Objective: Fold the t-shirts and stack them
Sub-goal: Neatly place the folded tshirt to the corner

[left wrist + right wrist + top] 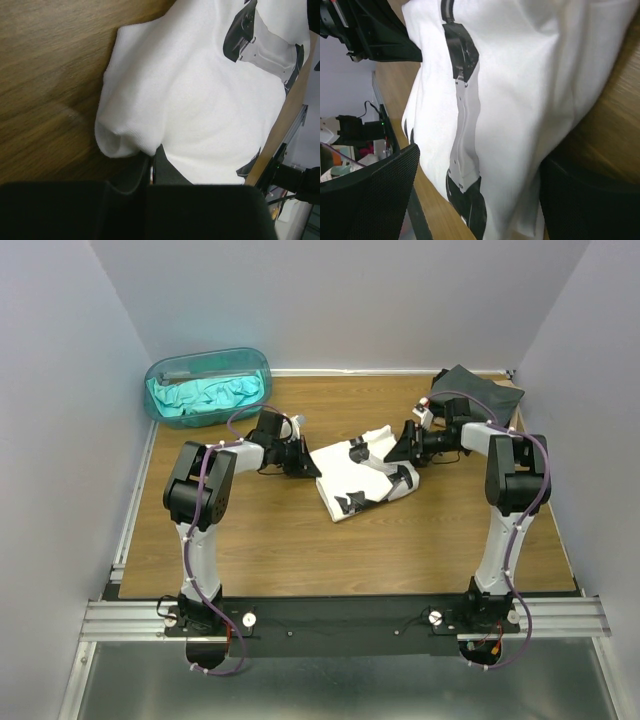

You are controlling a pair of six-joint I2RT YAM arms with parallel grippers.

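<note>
Tabletop [300,550]: white t-shirt [345,480] lies crumpled at centre; dark folded t-shirts [480,395] in far right corner. Left tool [305,462] closed, pinching the white shirt's left edge. Right tool [400,450] spread wide, straddling its right edge.

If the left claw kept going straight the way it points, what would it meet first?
The white t-shirt: its bunched edge already lies at the left claw's tips, seemingly pinched.
</note>
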